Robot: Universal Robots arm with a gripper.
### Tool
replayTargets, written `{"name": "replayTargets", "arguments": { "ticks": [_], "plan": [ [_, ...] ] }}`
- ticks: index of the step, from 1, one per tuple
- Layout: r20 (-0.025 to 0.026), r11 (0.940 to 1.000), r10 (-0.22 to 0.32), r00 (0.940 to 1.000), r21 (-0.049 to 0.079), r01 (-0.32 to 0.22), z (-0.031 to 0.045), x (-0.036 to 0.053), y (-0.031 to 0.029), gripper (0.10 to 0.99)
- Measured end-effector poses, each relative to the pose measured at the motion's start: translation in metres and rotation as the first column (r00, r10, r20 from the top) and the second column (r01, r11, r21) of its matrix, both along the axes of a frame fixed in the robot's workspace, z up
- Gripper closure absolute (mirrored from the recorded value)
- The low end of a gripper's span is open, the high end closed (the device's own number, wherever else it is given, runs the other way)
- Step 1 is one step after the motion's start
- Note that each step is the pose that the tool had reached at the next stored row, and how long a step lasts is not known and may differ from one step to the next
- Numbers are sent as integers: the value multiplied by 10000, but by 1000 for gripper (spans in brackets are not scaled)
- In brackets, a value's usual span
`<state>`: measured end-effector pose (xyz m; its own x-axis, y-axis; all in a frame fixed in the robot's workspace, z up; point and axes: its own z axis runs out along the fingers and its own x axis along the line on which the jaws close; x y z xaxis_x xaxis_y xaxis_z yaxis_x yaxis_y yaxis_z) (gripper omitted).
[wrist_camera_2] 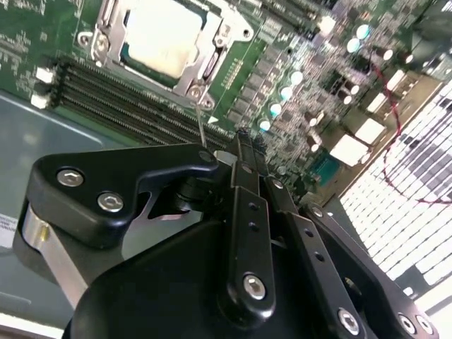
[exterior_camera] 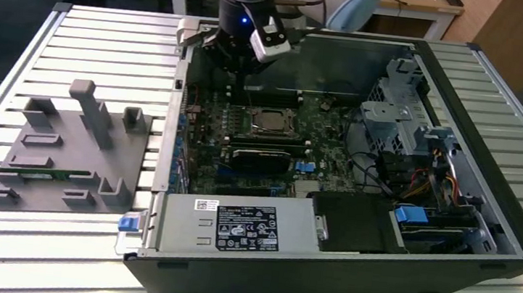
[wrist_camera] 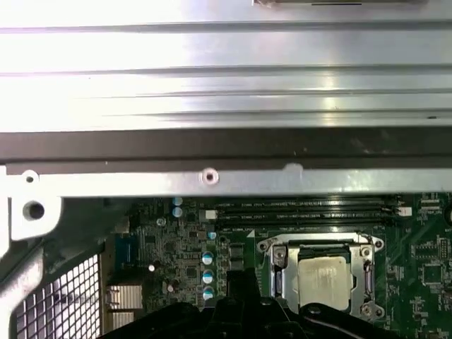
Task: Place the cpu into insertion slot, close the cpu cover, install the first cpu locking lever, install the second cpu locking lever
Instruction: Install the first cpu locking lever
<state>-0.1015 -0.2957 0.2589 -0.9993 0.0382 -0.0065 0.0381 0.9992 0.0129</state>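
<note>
End effector (wrist_camera_2: 244, 138) pinched narrow, nothing held, poised beside the insertion slot (wrist_camera: 288, 272), cpu (wrist_camera: 323, 281) seated in it under lowered cpu cover (wrist_camera_2: 212, 63); likely at lever stage, thin upright locking lever (wrist_camera_2: 200, 120) beside slot wanting precise tip contact.

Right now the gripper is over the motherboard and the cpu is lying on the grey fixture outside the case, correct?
No. The cpu sits in the insertion slot on the motherboard, framed by the cpu cover, as the first wrist view shows. The gripper is over the motherboard, as you said.
</note>
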Motion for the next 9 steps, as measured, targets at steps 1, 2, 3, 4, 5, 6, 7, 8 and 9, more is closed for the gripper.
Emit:
{"name": "replayTargets", "arguments": {
  "ticks": [1, 2, 3, 4, 5, 6, 7, 8, 9],
  "plan": [
    [0, 10000, 3, 10000, 0, -3, -3, -1, 18, 965],
    [-1, 10000, 9, 10000, -1, -9, -7, -1, 34, 965],
    [0, 10000, 14, 10000, 0, -14, -10, -1, 44, 965],
    [0, 10000, 17, 10000, 0, -17, -12, 0, 51, 965],
    [0, 10000, 19, 10000, -1, -19, -13, 5, 56, 965],
    [-1, 10000, 23, 10000, -1, -23, -14, 16, 60, 965],
    [-1, 10000, 23, 10000, -1, -23, -14, 34, 65, 965],
    [-1, 10000, 25, 10000, 0, -25, -15, 53, 69, 965],
    [-1, 10000, 28, 10000, -1, -28, -15, 76, 73, 965]
  ]
}}
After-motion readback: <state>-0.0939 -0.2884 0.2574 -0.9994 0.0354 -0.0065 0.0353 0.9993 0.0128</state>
